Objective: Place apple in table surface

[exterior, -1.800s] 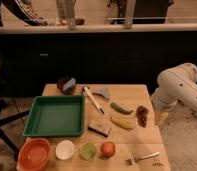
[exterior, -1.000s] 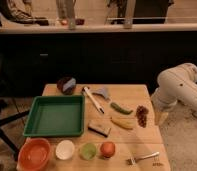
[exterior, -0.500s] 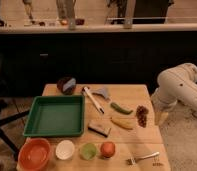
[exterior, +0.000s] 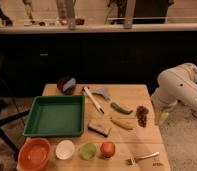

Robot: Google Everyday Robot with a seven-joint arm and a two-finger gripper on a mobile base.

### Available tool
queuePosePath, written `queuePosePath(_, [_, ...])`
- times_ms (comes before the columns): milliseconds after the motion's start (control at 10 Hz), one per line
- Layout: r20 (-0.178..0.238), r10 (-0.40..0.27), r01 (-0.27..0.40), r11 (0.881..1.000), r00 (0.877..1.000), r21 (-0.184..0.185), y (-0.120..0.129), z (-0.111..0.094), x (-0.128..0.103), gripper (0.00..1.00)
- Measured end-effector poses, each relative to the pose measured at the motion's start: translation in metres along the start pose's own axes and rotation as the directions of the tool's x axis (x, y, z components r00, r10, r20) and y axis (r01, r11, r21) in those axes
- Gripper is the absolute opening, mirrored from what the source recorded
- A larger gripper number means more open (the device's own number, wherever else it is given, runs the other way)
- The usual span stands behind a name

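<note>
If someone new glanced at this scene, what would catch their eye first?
The green tray on the left of the table surface stands out most, with an orange bowl at the front left corner. The white arm looms at the right, its claw hanging beside the table's right edge, away from the apple near the front edge.

Dim scene. Warm light from above on table surface; bright band along far counter; dark cabinets between. Gripper well above table height beside table's right edge.
</note>
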Motion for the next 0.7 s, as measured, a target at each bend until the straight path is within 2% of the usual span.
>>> queuePosePath(100, [0.019, -0.028, 0.028, 1.0, 0.999, -0.005, 0.003, -0.001, -0.003, 0.8])
queuePosePath(200, [0.045, -0.094, 0.094, 0.996, 0.995, -0.008, 0.008, -0.003, -0.011, 0.8])
queuePosePath(300, [0.085, -0.221, 0.222, 0.975, 0.972, -0.005, 0.015, -0.005, -0.025, 0.8])
queuePosePath(400, [0.121, -0.34, 0.342, 0.94, 0.933, 0.003, 0.023, -0.007, -0.04, 0.8])
queuePosePath(500, [0.151, -0.448, 0.45, 0.893, 0.881, 0.019, 0.03, -0.008, -0.054, 0.8])
queuePosePath(700, [0.18, -0.639, 0.64, 0.766, 0.748, 0.062, 0.054, -0.01, -0.077, 0.8])
